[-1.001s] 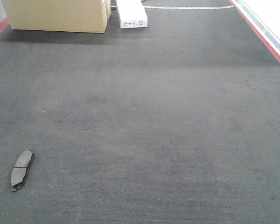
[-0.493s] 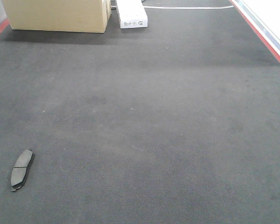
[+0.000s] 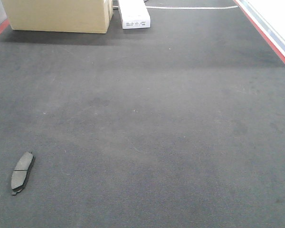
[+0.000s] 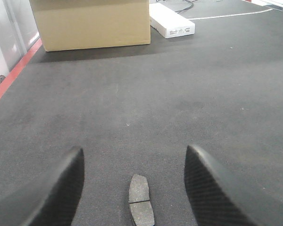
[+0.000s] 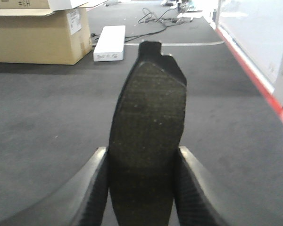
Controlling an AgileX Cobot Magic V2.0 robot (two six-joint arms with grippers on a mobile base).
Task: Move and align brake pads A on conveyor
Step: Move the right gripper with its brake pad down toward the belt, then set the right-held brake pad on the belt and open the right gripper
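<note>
1. My right tool (image 5: 141, 162) is clamped on a brake pad. Its two dark fingers press against the sides of the held pad (image 5: 148, 117), which stands on end with a rough, speckled face toward the wrist camera and its notched end up.
2. My left tool (image 4: 134, 153) has its fingers spread wide apart and grips nothing.
3. In the left wrist view, the lying pad (image 4: 141, 202) rests flat on the conveyor (image 4: 179, 94), in the gap between those fingers and touching neither. Its thin cross groove faces up, and its long side runs away from the camera.
4. In the front view, the lying pad (image 3: 22, 172) sits alone near the lower left of the dark belt, tilted a little off the belt's length.
5. At the far end stands a cardboard box (image 3: 57, 16), with a white carton (image 3: 133, 14) just beside it on the right.
6. A red edge strip (image 3: 270, 40) runs along the belt's right side.
7. Through the right wrist camera I see cables (image 5: 155, 19) lying beyond the white carton.
</note>
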